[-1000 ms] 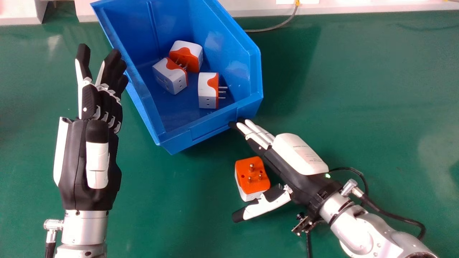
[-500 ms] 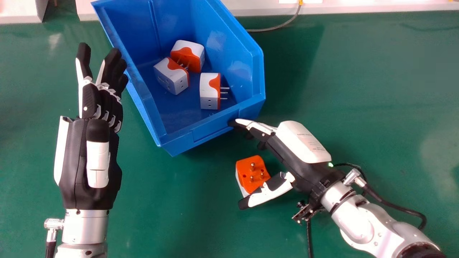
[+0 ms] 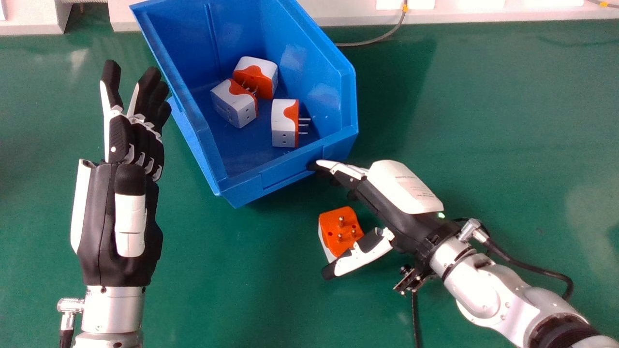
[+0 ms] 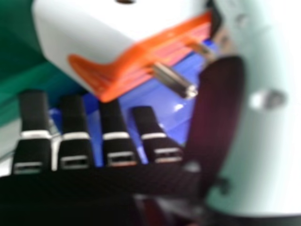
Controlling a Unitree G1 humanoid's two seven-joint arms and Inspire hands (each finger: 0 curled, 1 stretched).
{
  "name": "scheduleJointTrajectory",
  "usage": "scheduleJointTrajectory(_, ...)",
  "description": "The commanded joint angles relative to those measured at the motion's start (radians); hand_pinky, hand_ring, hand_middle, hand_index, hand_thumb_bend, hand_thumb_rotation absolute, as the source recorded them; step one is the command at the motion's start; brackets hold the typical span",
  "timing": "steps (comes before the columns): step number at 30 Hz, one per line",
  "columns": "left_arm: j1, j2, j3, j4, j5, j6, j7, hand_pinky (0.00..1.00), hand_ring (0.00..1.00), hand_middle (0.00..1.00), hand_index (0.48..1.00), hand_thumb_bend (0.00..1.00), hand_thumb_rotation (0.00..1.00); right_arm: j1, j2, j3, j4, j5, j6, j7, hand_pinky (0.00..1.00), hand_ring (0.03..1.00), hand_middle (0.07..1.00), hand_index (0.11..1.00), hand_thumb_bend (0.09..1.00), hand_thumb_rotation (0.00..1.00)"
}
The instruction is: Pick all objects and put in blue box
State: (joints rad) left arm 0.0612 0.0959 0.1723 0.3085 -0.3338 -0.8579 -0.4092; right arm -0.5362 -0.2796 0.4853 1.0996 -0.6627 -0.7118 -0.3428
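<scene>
I have my right hand (image 3: 387,205) angled in from near right, opened wide, fingers toward the blue box's (image 3: 290,168) near right corner, thumb spread to the near side. The loose adapter (image 3: 333,224) sits pins up on the worktop (image 3: 232,270) between thumb and fingers, the thumb across its near edge. Three adapters (image 3: 284,125) lie in the box. My left hand (image 3: 121,212) is left of it. The box wall leaves little room past my fingertips; there's open worktop left of the loose adapter. Since a second ago, my thumb has swung farther over it and my fingers have bent slightly.
</scene>
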Motion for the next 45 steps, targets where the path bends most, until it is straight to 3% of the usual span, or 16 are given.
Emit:
scheduleJointTrajectory(1, 0.001, 0.001, 0.000, -0.022, 0.003, -0.001, 0.004, 0.99, 0.98, 0.98, 0.964, 0.86, 0.93, 0.043, -0.025, 0.008, 0.042, -0.005, 0.046, 0.032, 0.62, 0.779, 0.851, 0.872, 1.000, 0.25)
scheduleJointTrajectory(5, 0.002, 0.003, 0.003, -0.024, 0.004, 0.004, 0.008, 0.99, 0.98, 0.98, 0.964, 0.86, 0.93, 0.045, -0.022, 0.004, 0.045, -0.004, 0.020, -0.015, 0.62, 0.741, 0.802, 0.816, 0.975, 0.17)
scheduleJointTrajectory(9, 0.002, 0.002, 0.003, -0.023, 0.003, 0.006, 0.007, 0.99, 0.98, 0.98, 0.965, 0.86, 0.93, 0.042, -0.016, 0.006, 0.053, -0.008, 0.006, -0.060, 0.54, 0.628, 0.678, 0.695, 0.893, 0.07)
scheduleJointTrajectory(10, 0.002, 0.003, 0.003, -0.024, 0.001, 0.007, 0.006, 0.99, 0.98, 0.98, 0.965, 0.86, 0.93, 0.040, -0.015, 0.006, 0.056, -0.009, 0.003, -0.066, 0.52, 0.603, 0.654, 0.654, 0.818, 0.08)
scheduleJointTrajectory(11, 0.002, 0.003, 0.003, -0.024, 0.000, 0.007, 0.005, 0.99, 0.98, 0.98, 0.965, 0.86, 0.93, 0.039, -0.015, 0.007, 0.058, -0.009, -0.001, -0.068, 0.52, 0.603, 0.654, 0.654, 0.818, 0.08)
scheduleJointTrajectory(14, 0.002, 0.004, 0.003, -0.024, -0.001, 0.007, 0.003, 0.99, 0.98, 0.98, 0.965, 0.86, 0.94, 0.034, -0.017, 0.010, 0.063, -0.012, -0.010, -0.076, 0.46, 0.536, 0.566, 0.580, 0.677, 0.04)
scheduleJointTrajectory(18, 0.000, 0.003, 0.002, -0.018, -0.001, 0.003, -0.001, 1.00, 0.98, 0.98, 0.965, 0.86, 0.94, 0.026, -0.026, 0.014, 0.065, -0.019, -0.023, -0.093, 0.42, 0.485, 0.518, 0.544, 0.604, 0.02)
scheduleJointTrajectory(30, -0.001, 0.003, 0.003, -0.022, 0.000, 0.009, 0.000, 1.00, 0.98, 0.98, 0.966, 0.86, 0.94, 0.016, -0.032, 0.019, 0.070, -0.019, -0.027, -0.103, 0.38, 0.433, 0.475, 0.516, 0.544, 0.00)
scheduleJointTrajectory(45, -0.006, 0.005, 0.004, -0.014, -0.010, 0.009, -0.011, 1.00, 0.98, 0.98, 0.966, 0.87, 0.94, 0.019, -0.046, -0.024, 0.037, 0.035, -0.056, -0.046, 0.38, 0.426, 0.467, 0.509, 0.530, 0.00)
